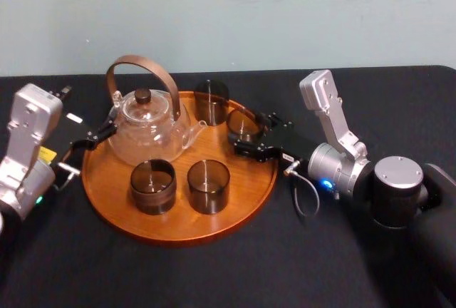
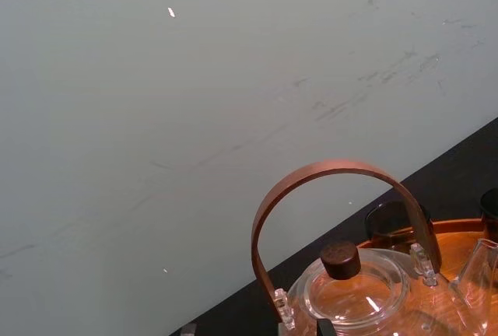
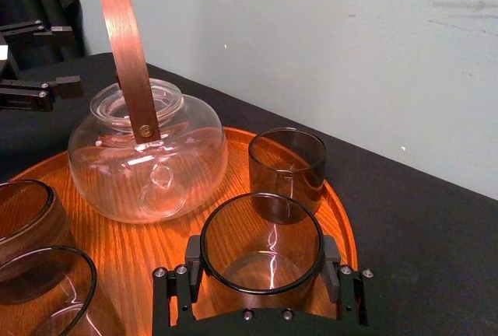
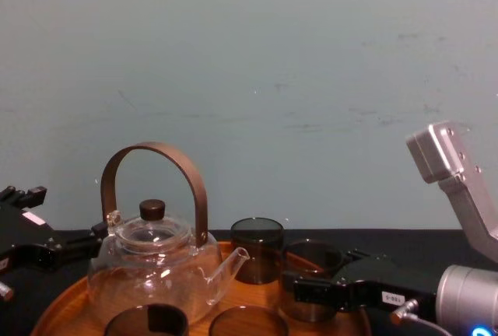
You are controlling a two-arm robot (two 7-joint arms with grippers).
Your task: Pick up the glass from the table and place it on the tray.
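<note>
- My right hand has a finger pressed against each side of the smoky glass, so I read it as gripping the glass.
- In the head view the glass is inside the rim of the tray, at about 2 o'clock from the tray's centre.
- Outward from there are another dark glass at 1 o'clock and the teapot at 10 o'clock. A third glass is at 7 o'clock and a fourth glass at 5 o'clock.
- My left hand waits at the tray's 9 o'clock edge beside the teapot, fingers apart, holding nothing.
- As I judge it, the pick-up and carry are done. What's left is to settle the base, let go and back out over the desk.
- The right wrist view shows the finger contact, but the hand's body hides the glass's base.
- The chest view shows the glass side-on, low by the rim, yet I cannot tell whether it touches the wood.
</note>
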